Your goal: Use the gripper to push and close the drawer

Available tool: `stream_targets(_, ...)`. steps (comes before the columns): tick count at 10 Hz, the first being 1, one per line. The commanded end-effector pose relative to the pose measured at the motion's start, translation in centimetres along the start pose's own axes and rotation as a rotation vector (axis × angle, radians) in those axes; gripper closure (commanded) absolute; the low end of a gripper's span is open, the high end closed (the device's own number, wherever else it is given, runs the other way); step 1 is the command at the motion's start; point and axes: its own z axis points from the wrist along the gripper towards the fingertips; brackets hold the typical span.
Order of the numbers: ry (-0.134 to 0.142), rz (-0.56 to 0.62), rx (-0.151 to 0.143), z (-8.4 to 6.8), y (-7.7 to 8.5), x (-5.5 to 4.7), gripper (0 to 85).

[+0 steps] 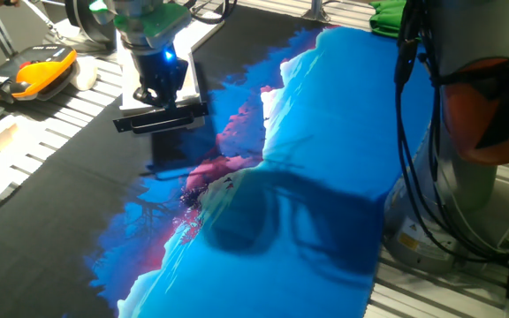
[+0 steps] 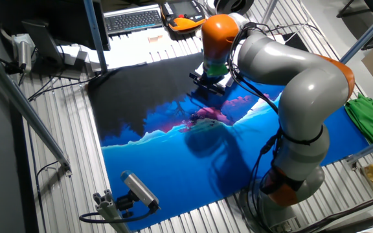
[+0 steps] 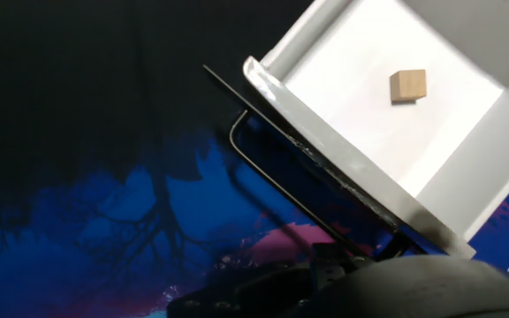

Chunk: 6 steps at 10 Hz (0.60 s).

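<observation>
- Drawer pulled out of its white unit at the black end of the mat, a small wooden cube lying inside
- Gripper hangs just above its black bar handle; whether the jaws are parted cannot be told

It was a robotics lab or workshop. A slatted aluminium table carried a printed blue-and-black mat, framed by metal struts. A keyboard lay at the far edge, bundled cables hung by the arm's base, and a camera sat at the near edge.
</observation>
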Motion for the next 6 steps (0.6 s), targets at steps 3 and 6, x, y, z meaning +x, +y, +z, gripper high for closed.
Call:
stream_targets(3,0.000,0.003,0.001,0.39,0.38,-0.11,85.0)
stream_targets(6,-0.004,0.005,0.000,1.07,0.54,-0.36,85.0)
